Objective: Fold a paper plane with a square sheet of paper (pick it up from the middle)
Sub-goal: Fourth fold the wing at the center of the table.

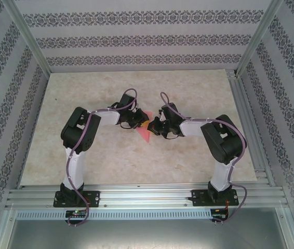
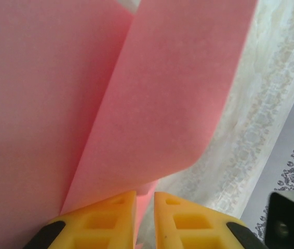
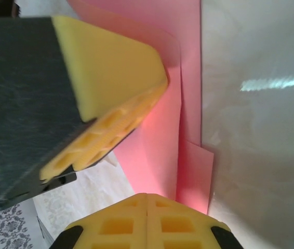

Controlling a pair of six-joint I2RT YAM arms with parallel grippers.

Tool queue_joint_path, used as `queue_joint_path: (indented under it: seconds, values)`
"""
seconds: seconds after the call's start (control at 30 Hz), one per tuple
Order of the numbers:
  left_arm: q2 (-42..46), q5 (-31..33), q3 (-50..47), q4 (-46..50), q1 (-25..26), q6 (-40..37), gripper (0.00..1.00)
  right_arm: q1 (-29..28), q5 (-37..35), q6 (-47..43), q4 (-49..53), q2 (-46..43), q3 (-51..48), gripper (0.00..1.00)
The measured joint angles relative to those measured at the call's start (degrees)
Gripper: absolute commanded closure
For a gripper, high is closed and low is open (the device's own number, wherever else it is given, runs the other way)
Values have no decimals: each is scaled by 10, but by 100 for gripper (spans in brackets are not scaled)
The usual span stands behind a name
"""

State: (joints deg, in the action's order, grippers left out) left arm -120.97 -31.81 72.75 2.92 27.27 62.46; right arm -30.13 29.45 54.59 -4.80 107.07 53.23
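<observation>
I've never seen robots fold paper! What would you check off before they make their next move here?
1. Left gripper part open at the pink paper: ok.
2. Right gripper shut, paper running into its tips: ok.
3. Paper free of tears: ok, none seen.
4. Fold pressed flat: not ok, the paper bows open.
5. Grippers clear of each other: cannot tell, they stand very close.

One pink paper sheet (image 1: 145, 133) shows at frame centre, with two grippers, the left gripper (image 1: 133, 123) and right gripper (image 1: 156, 126), two arms, left arm (image 1: 78, 150) and right arm (image 1: 222, 150), and one table (image 1: 188, 88).
</observation>
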Motion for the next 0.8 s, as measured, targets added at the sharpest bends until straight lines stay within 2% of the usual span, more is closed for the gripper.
queue_joint_path:
  seconds: [0.5, 0.8]
  values:
    - [10, 21, -12, -3, 3, 21, 79, -16, 5, -38, 53, 38, 32, 99]
    - [9, 24, 40, 60, -8, -29, 76, -16, 5, -74, 61, 40, 34, 100]
